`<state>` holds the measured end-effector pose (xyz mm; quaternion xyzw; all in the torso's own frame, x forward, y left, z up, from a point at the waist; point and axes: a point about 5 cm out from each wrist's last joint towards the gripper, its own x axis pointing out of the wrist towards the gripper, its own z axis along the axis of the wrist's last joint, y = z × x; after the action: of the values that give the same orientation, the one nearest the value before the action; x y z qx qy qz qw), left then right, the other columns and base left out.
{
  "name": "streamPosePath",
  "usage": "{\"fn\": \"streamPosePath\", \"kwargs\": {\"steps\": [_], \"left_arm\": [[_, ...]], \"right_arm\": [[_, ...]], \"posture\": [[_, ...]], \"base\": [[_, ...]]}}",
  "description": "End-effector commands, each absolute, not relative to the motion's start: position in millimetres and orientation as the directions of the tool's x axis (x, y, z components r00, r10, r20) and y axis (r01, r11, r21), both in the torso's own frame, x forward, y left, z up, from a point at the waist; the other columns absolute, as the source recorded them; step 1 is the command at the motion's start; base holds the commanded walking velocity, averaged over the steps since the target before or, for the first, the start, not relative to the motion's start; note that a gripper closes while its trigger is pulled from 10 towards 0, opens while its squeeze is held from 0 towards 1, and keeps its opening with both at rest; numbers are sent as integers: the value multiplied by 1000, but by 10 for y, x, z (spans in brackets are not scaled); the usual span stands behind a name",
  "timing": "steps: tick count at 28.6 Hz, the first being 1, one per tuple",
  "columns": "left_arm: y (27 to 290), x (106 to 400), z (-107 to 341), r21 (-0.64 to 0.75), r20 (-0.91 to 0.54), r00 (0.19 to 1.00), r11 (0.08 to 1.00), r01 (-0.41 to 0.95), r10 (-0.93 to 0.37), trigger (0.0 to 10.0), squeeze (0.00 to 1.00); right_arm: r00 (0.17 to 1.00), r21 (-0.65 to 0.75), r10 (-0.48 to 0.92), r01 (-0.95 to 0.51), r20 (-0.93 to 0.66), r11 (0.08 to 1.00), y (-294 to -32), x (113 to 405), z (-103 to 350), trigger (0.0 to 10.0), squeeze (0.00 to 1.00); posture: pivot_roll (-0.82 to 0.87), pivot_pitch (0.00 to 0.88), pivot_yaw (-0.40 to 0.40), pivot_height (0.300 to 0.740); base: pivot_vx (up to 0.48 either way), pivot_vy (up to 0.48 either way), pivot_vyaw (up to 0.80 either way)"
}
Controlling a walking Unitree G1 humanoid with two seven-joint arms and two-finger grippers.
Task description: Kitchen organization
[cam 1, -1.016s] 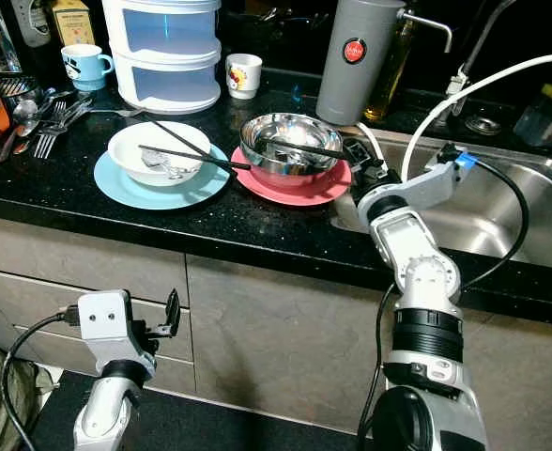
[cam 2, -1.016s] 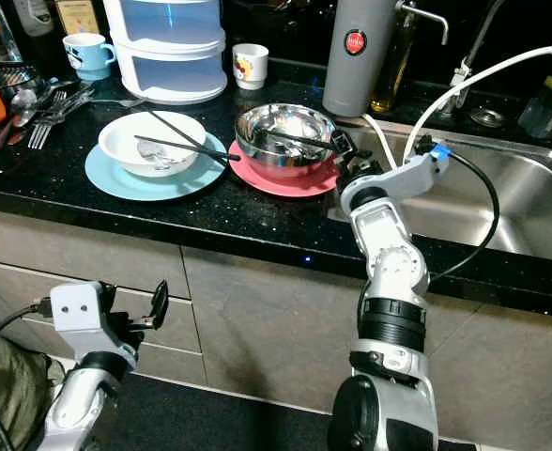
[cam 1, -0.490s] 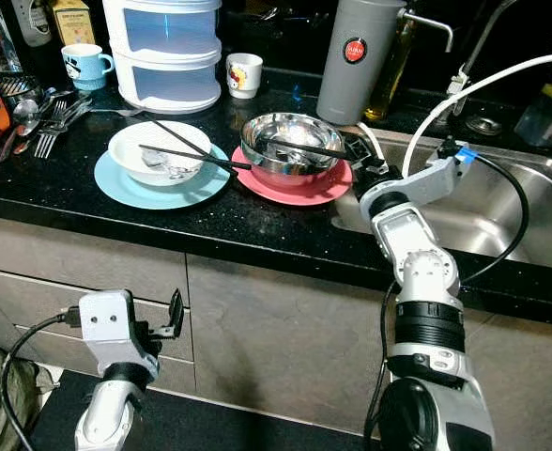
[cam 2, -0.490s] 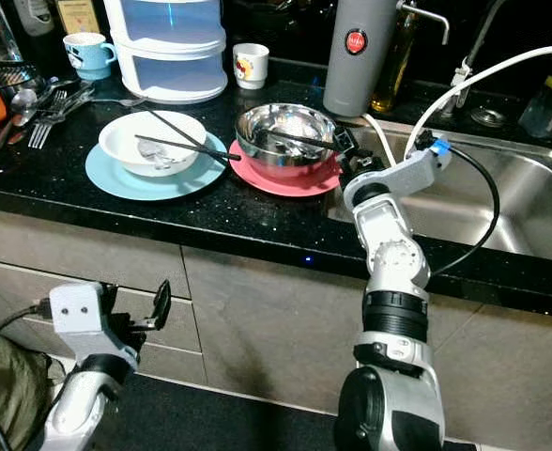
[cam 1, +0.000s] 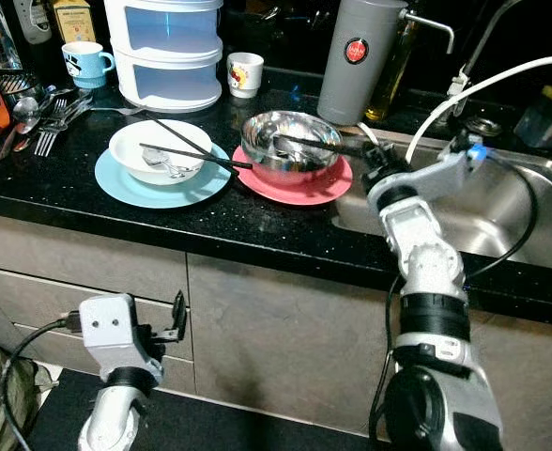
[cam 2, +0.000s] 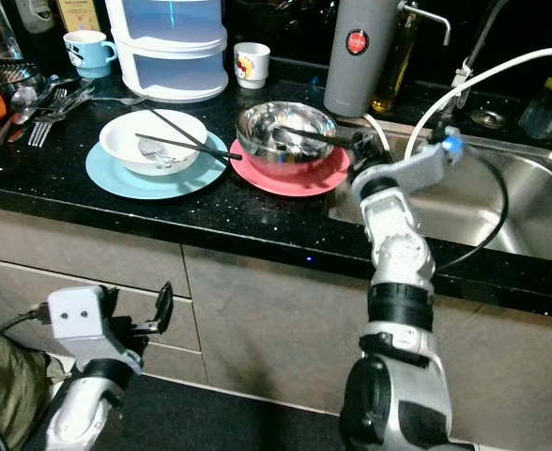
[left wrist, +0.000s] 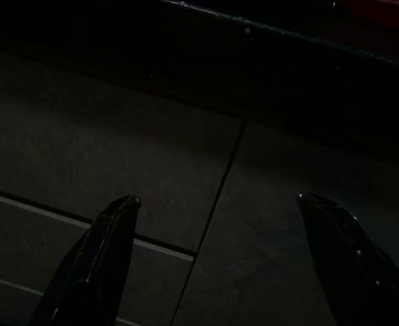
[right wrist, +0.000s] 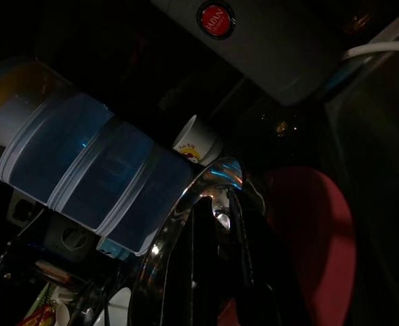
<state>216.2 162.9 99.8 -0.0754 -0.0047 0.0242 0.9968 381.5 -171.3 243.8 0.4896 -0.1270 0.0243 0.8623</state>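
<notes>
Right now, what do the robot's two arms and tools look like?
Both arms are silver, jointed segments with black collars. The right arm carries a black cable and a small blue light near its wrist. The left arm ends in a boxy silver wrist with a cable. Each tool has two long black fingers.

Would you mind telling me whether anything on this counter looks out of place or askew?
Mildly, yes. Loose chopsticks lie crossed over the white bowl on the blue plate, ends jutting past its rim. The right hand grips another pair at the steel bowl on the red plate. Nothing looks spilled or broken.
</notes>
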Motion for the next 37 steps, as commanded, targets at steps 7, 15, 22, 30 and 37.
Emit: {"fn": "streamPosePath", "kwargs": {"steps": [7,15,22,30,37], "left_arm": [[1612,2166,994,-155,-8,998,986,-58,57,10000,0],[1616,2220,965,-152,-11,998,987,-57,56,10000,0],[1644,2268,938,-144,-15,998,988,-55,53,10000,0],[1655,2307,882,-163,-38,999,987,-1,-5,10000,0],[1662,2301,870,-172,-39,999,985,27,-34,10000,0]], "right_arm": [[964,859,-103,-169,247,483,-1749,3855,2460,0,0],[934,905,-125,-282,335,317,-1792,3879,2723,0,0],[869,843,-118,-420,480,337,-1894,3785,3013,10000,0],[878,818,-162,-334,451,468,-2150,3770,3012,10000,0],[876,747,-129,-309,464,588,-2089,3764,3010,10000,0]], "posture": [[226,0,-118,740],[224,0,-120,740],[217,0,-108,740],[210,0,-93,740],[220,0,-93,740]], "base": [[0,0,0],[0,0,0],[0,0,0],[0,0,-700],[0,0,-800]]}}
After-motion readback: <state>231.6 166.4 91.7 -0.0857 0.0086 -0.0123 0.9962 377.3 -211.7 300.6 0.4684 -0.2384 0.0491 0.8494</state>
